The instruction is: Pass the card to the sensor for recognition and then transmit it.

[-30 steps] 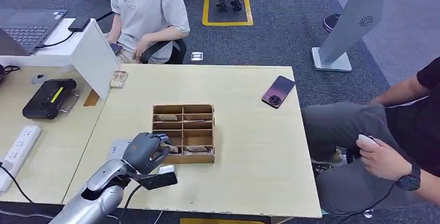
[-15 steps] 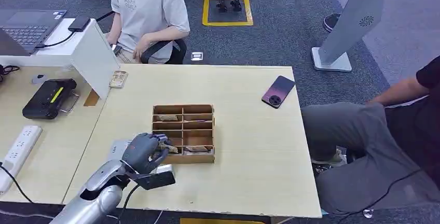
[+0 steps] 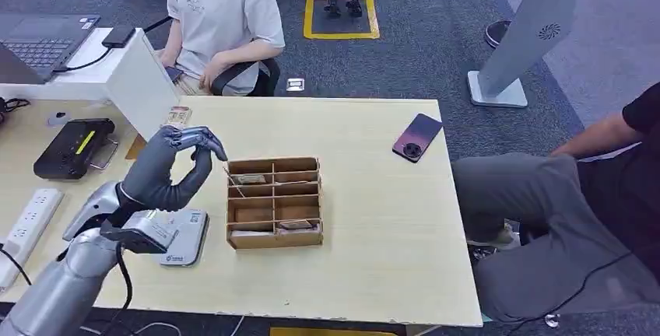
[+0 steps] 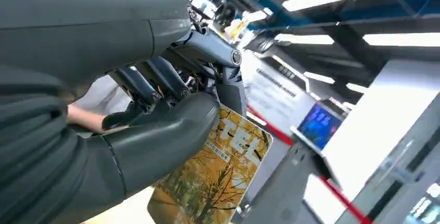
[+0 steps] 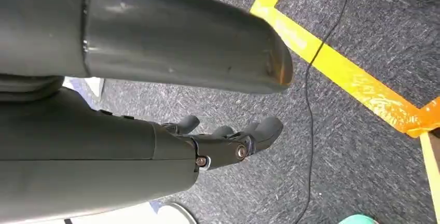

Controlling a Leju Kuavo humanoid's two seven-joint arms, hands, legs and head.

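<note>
Above the table's left edge, our left hand point(image 3: 167, 169) has lifted the card point(image 4: 218, 175), pinched, from the box point(image 3: 274, 202); sensor point(image 3: 182, 236) next.

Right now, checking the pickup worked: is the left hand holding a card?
Yes, in the left wrist view the left hand pinches a card printed with yellow trees between thumb and fingers.

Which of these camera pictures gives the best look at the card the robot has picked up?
The left wrist view: the card, printed with yellow autumn trees, is large and close, pinched in the left hand. In the head view the raised hand hides it. The right wrist view faces carpet.
</note>
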